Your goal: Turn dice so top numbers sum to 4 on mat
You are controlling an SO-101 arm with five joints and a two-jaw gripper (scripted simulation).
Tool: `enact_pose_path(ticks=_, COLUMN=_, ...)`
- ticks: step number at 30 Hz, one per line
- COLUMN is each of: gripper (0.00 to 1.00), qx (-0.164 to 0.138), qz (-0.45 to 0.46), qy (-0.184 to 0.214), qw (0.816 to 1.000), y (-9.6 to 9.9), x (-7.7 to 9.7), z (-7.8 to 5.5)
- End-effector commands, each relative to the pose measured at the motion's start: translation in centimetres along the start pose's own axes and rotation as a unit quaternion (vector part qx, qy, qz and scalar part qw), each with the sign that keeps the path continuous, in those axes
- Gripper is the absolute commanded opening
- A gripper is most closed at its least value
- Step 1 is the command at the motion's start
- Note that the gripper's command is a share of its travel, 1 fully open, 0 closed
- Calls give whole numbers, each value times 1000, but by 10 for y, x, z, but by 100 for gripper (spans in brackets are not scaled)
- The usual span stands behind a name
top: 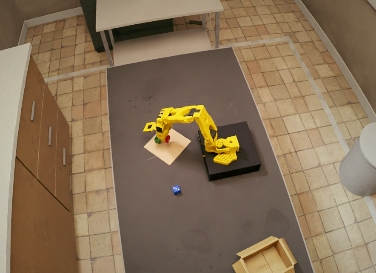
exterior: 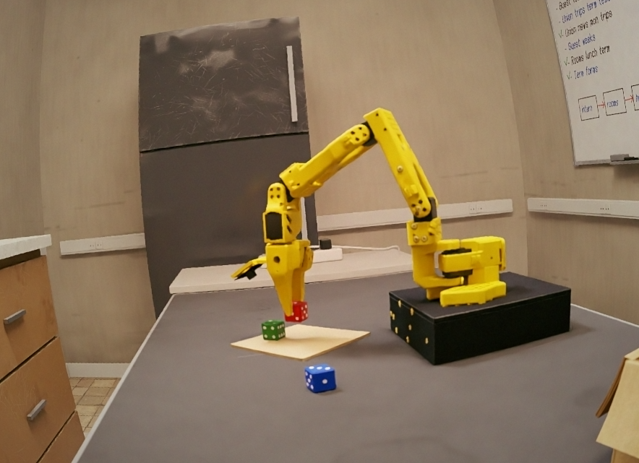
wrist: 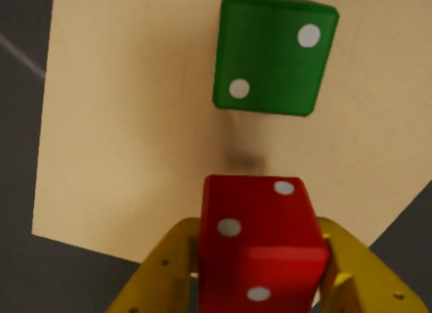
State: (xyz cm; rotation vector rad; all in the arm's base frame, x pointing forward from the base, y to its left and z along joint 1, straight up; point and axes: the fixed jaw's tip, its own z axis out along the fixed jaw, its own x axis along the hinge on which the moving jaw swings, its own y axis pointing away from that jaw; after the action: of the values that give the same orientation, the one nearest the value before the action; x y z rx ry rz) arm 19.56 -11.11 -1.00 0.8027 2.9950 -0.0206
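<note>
My gripper [top: 166, 139] [exterior: 294, 309] [wrist: 260, 247] is shut on the red die [top: 167, 139] [exterior: 299, 312] [wrist: 259, 213] and holds it above the tan mat [top: 173, 153] [exterior: 320, 339] [wrist: 112, 150]. The wrist view shows a two-pip face and part of a face with one pip on the red die. The green die [top: 157, 140] [exterior: 273, 330] [wrist: 276, 57] sits flat on the mat, two pips on top, beside the held die and apart from it. The blue die [top: 176, 189] [exterior: 320, 378] lies flat on the dark table, off the mat, with three pips on top and one pip on a side.
The arm's black base box [top: 234, 169] [exterior: 496, 339] stands right of the mat. An open cardboard box [top: 264, 261] [exterior: 622, 422] is at the near right. A pale side table [top: 158, 5] [exterior: 206, 279] stands beyond the dark table's far edge.
</note>
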Motion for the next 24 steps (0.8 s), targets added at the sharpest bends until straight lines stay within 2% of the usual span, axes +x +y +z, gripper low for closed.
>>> enact_pose_path(ticks=1, gripper=0, qx=-1, qz=5, qy=13, qw=1000, y=-1, x=5, z=6)
enact_pose_path(ticks=24, gripper=0, qx=-1, qz=5, qy=13, qw=1000, y=-1, x=5, z=13)
